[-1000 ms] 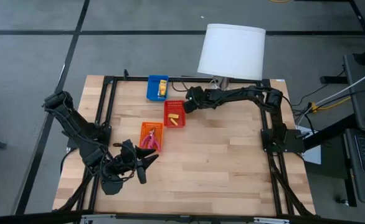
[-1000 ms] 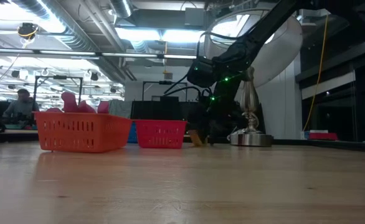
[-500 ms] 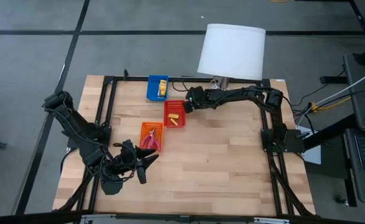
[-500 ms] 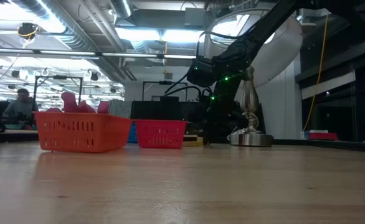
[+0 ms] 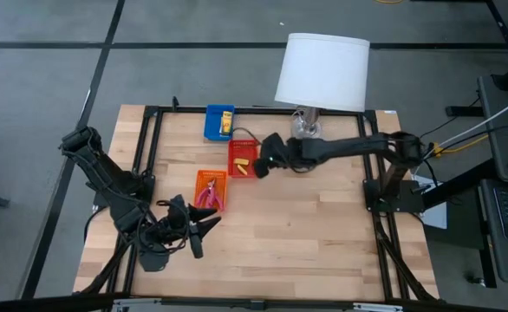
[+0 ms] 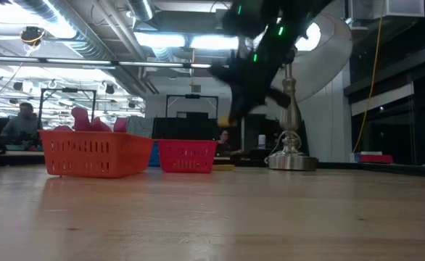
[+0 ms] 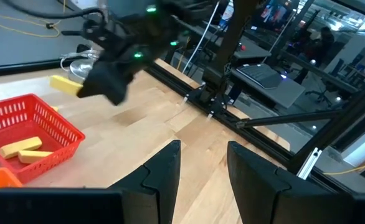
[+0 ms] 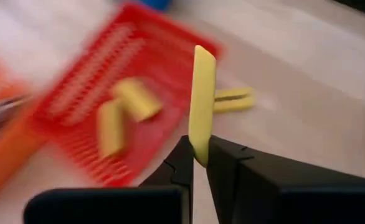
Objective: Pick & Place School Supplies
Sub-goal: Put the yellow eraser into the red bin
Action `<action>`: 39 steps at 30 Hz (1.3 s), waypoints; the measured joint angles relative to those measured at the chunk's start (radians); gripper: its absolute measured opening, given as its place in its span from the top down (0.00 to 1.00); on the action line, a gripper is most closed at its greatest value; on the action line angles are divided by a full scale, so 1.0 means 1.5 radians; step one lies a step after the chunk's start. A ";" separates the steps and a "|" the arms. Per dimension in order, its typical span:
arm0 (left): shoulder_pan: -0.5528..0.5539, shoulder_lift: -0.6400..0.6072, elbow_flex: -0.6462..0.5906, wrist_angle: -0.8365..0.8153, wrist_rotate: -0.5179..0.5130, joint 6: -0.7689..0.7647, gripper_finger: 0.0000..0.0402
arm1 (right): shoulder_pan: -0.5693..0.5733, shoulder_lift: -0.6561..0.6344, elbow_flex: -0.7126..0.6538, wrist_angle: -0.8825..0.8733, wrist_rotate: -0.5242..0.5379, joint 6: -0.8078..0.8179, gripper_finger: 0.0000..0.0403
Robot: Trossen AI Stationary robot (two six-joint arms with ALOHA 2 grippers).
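We find no text, label, brand, number or sign that we can read in any view. The yellow-orange packet in the blue plastic tray (image 5: 218, 121) carries small marks, but they are too tiny for us to make out as words.

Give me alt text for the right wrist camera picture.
The right gripper holds a flat yellow piece upright above the wooden table, beside a red tray with two yellow stubs inside. Another yellow piece lies on the table next to the tray.
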 joint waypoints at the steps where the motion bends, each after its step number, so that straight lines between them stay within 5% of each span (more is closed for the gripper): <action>1: -0.001 0.000 0.000 0.001 -0.002 0.004 0.68 | 0.013 -0.010 0.000 0.002 -0.005 0.002 0.95; 9: -0.001 0.000 0.000 0.041 -0.006 0.058 0.68 | 0.031 -0.005 0.000 0.104 -0.107 0.018 0.95; 26: -0.004 0.000 0.000 0.099 -0.009 0.097 0.68 | -0.047 0.063 0.000 0.182 -0.191 -0.011 0.95; 34: -0.003 0.000 0.000 0.101 -0.013 0.097 0.68 | -0.052 0.062 0.000 0.228 -0.178 -0.023 0.64; 39: 0.000 0.000 0.000 0.101 -0.023 0.098 0.68 | -0.058 0.059 0.000 0.228 -0.173 -0.019 0.58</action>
